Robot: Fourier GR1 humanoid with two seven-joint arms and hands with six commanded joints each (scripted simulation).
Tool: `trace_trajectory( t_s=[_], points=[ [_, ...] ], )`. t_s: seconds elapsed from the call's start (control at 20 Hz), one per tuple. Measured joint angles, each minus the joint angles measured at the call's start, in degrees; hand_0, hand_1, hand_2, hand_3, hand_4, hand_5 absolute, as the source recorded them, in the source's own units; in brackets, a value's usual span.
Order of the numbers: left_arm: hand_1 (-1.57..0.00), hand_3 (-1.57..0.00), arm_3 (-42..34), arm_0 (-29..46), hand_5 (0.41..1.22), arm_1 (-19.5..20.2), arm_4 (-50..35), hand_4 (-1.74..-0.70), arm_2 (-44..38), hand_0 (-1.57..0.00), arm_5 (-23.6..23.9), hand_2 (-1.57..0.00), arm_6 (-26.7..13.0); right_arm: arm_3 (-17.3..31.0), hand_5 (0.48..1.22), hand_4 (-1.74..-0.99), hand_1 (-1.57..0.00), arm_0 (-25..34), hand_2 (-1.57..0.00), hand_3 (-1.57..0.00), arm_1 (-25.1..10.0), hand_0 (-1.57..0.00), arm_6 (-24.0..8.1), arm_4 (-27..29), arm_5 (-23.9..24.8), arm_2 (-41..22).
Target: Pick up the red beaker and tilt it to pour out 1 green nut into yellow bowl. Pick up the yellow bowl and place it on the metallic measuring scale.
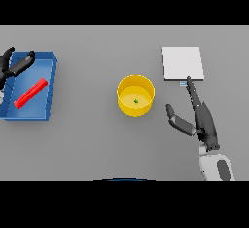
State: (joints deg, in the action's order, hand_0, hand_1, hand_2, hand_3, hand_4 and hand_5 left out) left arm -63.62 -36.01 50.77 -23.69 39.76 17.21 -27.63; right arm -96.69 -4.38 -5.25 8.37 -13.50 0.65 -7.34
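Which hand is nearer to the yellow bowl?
Right. The right hand is just beside the yellow bowl, near the scale; the left hand is far off, over the blue tray.

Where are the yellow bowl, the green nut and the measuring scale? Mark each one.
yellow bowl (123,88): head view, on its left rim.
green nut (136,101): head view, on the nut itself, inside the bowl.
measuring scale (182,62): head view, middle of its flat top plate.
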Motion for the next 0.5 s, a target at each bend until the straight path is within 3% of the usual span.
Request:
trace_trajectory(
  t_s=[0.1, 0.2, 0.3, 0.5],
  points=[
    [-0.04, -0.03, -0.6, 0.2, 0.674, -0.4, 0.0, -0.71, -0.7, -0.04, 1.8, -0.04, 2.3, -0.2, 0.691, -1.146, 0.0, 0.6, 0.0, 0.0, -0.3, 0.0, -1.9, -3.4, 1.1, -1.3],
    [-0.02, -0.02, -0.3, 0.7, 0.685, -0.1, -0.2, -0.71, -1.3, -0.03, 2.2, -0.02, 3.9, 0.1, 0.717, -1.137, 0.0, 1.6, 0.0, 0.0, -2.0, 0.0, -0.8, -4.6, -1.0, -2.7],
    [-0.01, -0.01, -1.2, 0.9, 0.683, 0.4, 0.2, -0.71, -1.1, -0.02, 2.8, -0.01, 3.7, 0.5, 0.728, -1.172, 0.0, 3.9, 0.0, 0.0, -5.6, 0.0, 0.2, -6.1, -4.4, -3.9],
    [-0.01, 0.0, -2.2, 1.5, 0.664, 0.0, -0.9, -0.72, -1.7, -0.01, 3.1, -0.01, 4.9, 2.1, 0.701, -1.22, 0.0, 12.8, 0.0, 0.0, -13.3, 0.0, -4.3, -17.0, -10.0, -9.9]
  ],
)
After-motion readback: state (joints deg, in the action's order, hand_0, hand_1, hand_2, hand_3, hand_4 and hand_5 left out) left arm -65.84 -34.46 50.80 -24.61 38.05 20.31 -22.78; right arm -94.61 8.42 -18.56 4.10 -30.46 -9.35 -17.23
